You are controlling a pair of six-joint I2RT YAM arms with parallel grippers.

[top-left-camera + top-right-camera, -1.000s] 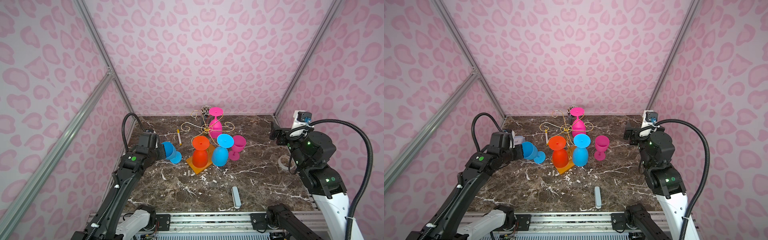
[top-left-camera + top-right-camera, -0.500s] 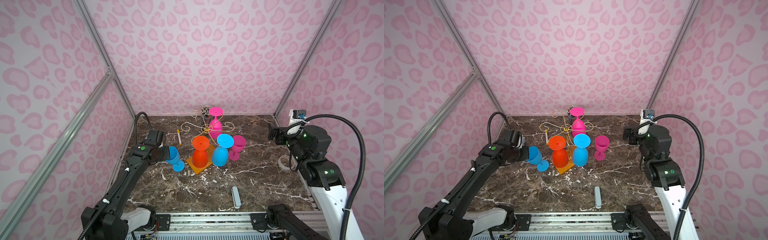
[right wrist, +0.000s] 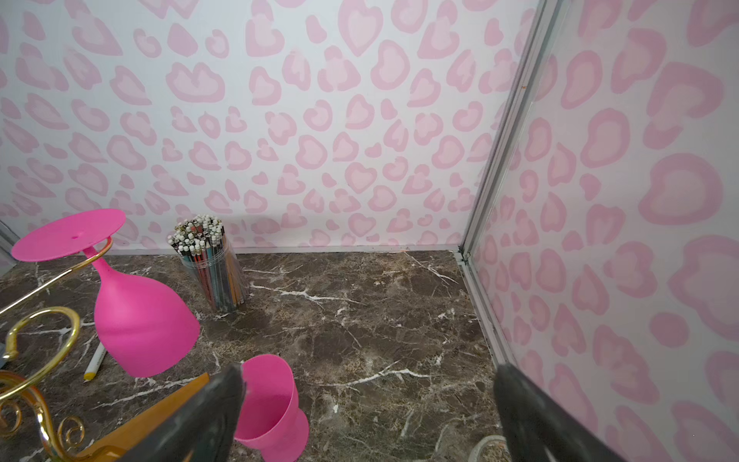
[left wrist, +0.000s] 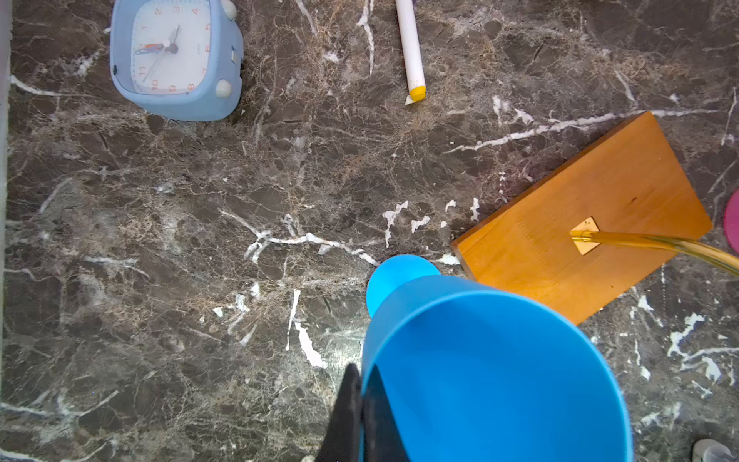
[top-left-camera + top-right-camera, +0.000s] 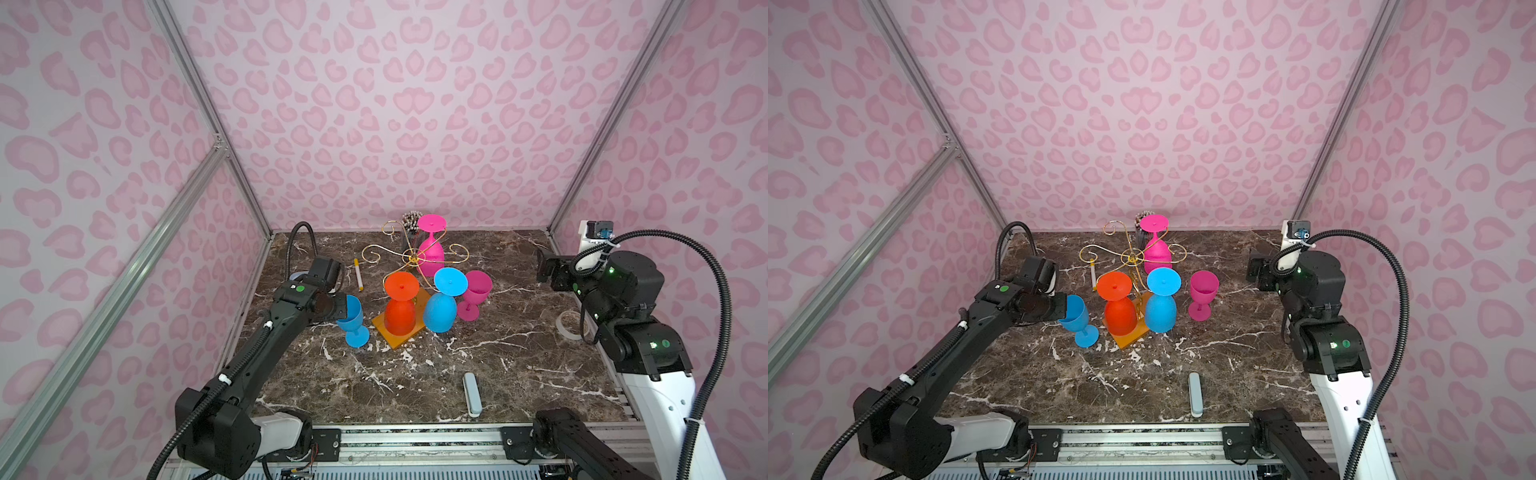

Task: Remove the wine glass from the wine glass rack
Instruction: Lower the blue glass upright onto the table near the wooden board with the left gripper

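Note:
The wine glass rack (image 5: 413, 259) is gold wire on an orange wooden base (image 4: 580, 240). In both top views three glasses hang upside down from it: orange (image 5: 400, 309), blue (image 5: 440, 311) and pink (image 5: 432, 251). My left gripper (image 5: 338, 305) (image 4: 362, 400) is shut on the rim of another blue wine glass (image 5: 351, 318) (image 4: 492, 372). That glass is upright just left of the base, foot down at the marble; I cannot tell whether it touches. My right gripper (image 5: 545, 270) (image 3: 370, 376) hangs open and empty at the right wall.
A magenta glass (image 5: 473, 293) stands upright right of the rack. A white marker (image 5: 358, 274) and a blue clock (image 4: 176, 60) lie left of it. A cup of pencils (image 3: 212, 264) stands at the back. A grey case (image 5: 472, 394) and a tape roll (image 5: 569, 324) lie in front and right.
My left gripper has swung the held blue glass from lying sideways to upright and brought it down and a little toward the rack base. The right arm shifted slightly, still open.

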